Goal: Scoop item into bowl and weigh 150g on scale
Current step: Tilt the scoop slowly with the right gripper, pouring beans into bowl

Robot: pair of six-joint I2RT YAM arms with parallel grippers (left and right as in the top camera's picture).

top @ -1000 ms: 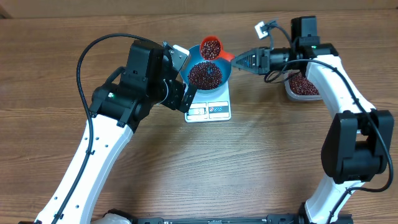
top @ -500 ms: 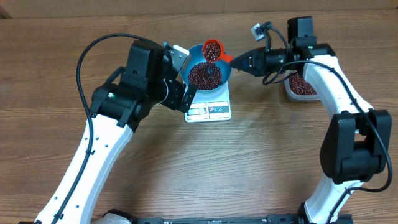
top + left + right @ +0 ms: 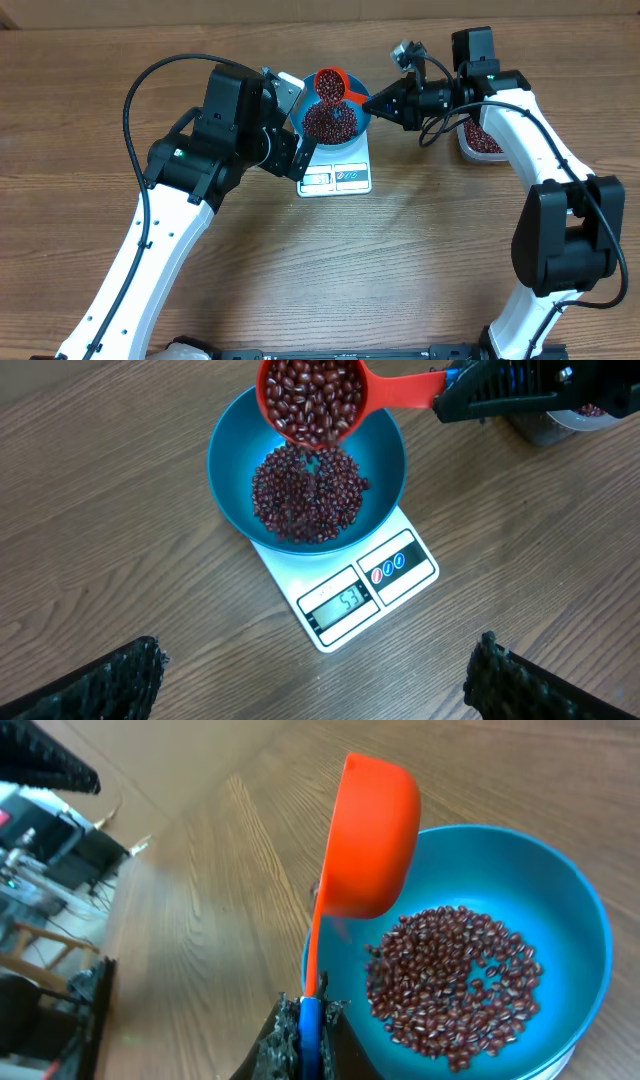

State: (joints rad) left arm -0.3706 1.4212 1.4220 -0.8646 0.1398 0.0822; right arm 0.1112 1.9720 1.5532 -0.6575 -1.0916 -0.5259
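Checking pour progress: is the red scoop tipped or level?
Tipped: scoop tilts over the blue bowl, beans crowding its lower lip.

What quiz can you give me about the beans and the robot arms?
1. True or false: the blue bowl sits on the white scale.
2. Which fingers hold the orange scoop? A) left B) right C) neither
3. Fill in: the scoop is tipped above the bowl, full of ___.
Key: 1 true; 2 B, the right fingers; 3 beans.
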